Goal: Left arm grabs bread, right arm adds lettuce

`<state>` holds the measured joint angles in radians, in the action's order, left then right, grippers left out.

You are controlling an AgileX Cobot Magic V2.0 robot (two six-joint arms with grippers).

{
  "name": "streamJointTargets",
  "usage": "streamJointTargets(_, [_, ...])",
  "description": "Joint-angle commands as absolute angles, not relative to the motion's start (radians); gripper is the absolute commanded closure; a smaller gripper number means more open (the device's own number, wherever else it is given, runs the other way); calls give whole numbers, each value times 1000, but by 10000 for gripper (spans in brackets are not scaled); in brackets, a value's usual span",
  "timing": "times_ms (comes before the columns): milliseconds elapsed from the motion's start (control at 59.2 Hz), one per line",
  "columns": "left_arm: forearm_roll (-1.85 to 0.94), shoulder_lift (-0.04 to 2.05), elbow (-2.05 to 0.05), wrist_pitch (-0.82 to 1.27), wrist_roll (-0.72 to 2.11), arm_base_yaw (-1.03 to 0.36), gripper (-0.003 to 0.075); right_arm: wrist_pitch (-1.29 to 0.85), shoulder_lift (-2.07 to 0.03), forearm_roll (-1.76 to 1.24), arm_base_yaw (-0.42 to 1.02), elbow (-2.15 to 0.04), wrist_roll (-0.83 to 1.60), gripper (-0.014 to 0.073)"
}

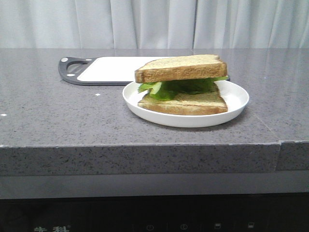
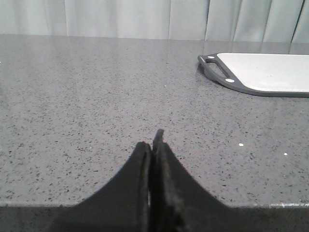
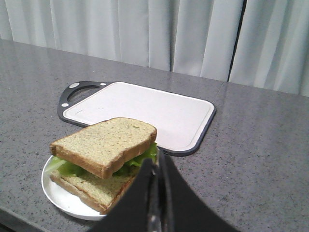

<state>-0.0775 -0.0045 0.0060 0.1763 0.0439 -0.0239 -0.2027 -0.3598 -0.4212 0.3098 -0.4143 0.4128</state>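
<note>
The bread (image 1: 181,67) hides most of the lettuce (image 1: 174,87); the board (image 2: 270,72) runs off frame at 3 o'clock.

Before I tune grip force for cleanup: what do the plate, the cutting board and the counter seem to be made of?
Plate: glossy white, probably ceramic or melamine; its rim shows a soft sheen.
Cutting board: matte white face with a dark grey rim and handle, likely plastic.
Counter: grey and speckled, faintly reflective, looks like polished stone or quartz composite.
</note>
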Motion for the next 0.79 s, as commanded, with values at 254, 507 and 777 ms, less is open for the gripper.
streamJointTargets(254, [-86,-23,10,88,33,-22,741,7,-274,-378,187,-257,298,653])
streamJointTargets(507, [-86,-23,10,88,33,-22,741,-6,-55,-216,22,-38,45,653])
streamJointTargets(777, [-86,-21,10,88,33,-22,741,-106,30,-184,19,24,52,653])
